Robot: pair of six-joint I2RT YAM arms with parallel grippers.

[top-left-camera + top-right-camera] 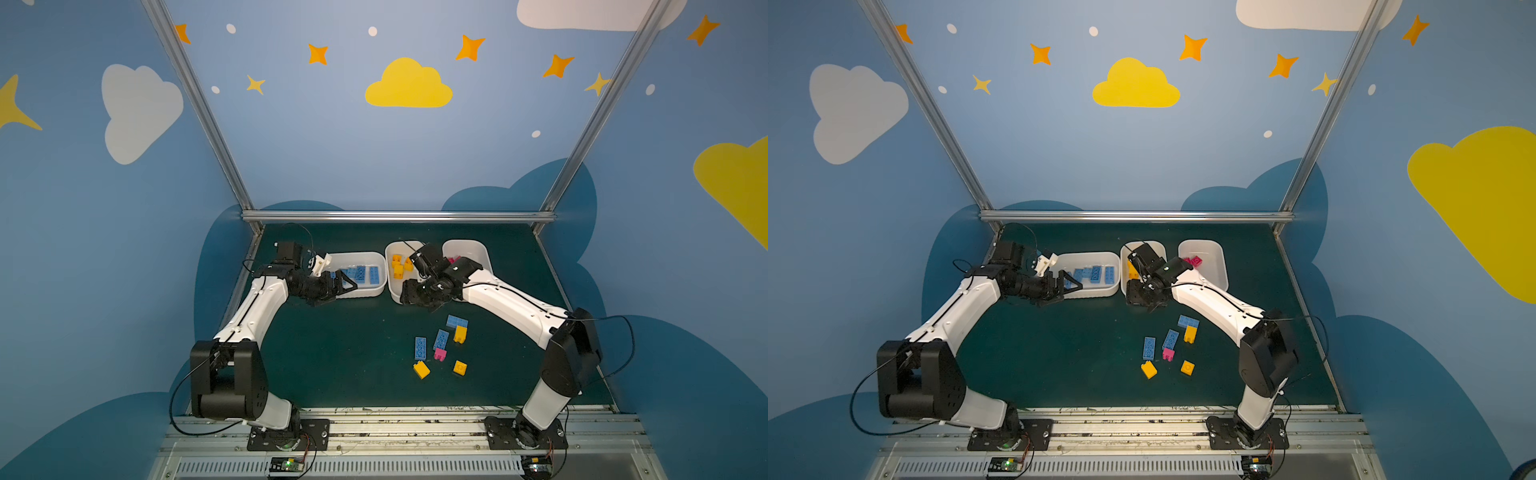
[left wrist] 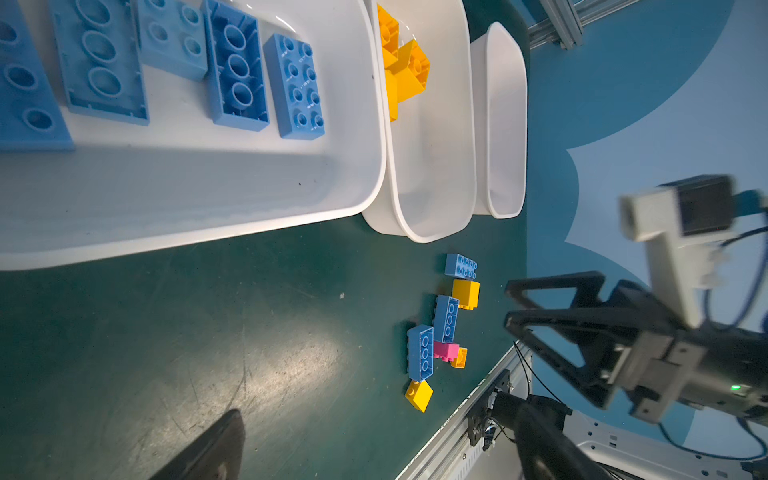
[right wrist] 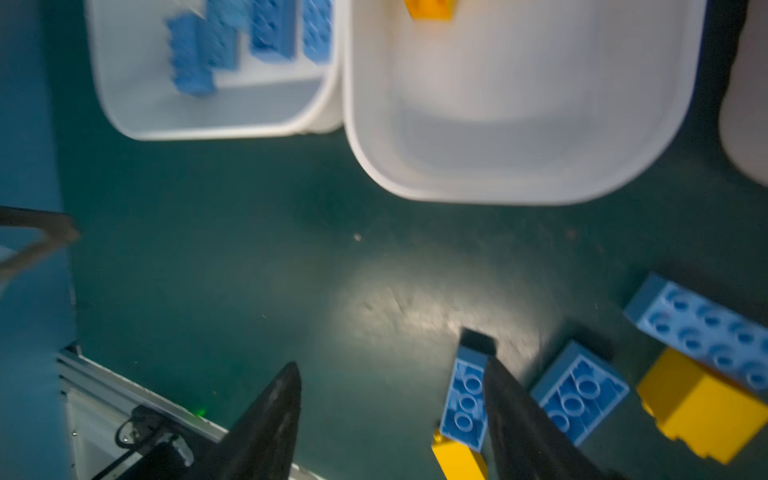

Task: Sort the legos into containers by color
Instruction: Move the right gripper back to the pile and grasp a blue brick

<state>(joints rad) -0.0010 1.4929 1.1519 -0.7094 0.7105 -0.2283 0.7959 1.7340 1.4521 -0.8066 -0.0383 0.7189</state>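
Nearest the lens runs the front rail (image 1: 407, 426) with both arm bases. Beyond it, on the green counter (image 1: 332, 353), lies the unsorted cluster: three loose blue bricks (image 1: 420, 348), three loose yellow bricks (image 1: 460, 368) and one pink brick (image 1: 440, 354) tucked against the blues, seven in all. Three white trays stand at the back. The blue tray (image 1: 365, 291) holds five blue bricks, the middle tray (image 2: 432, 187) holds yellow ones I cannot count past the arm, and the right tray (image 1: 1212, 266) holds some pink. The right fingers (image 3: 274, 419) hang spread and empty by the middle tray's near end. The left fingers (image 2: 212, 449), wide apart and empty too, hover over the blue tray's left end. Sorting looks past halfway, and with nothing in hand the step is a fresh pick. The right arm should probably descend on the leftmost loose blue brick.
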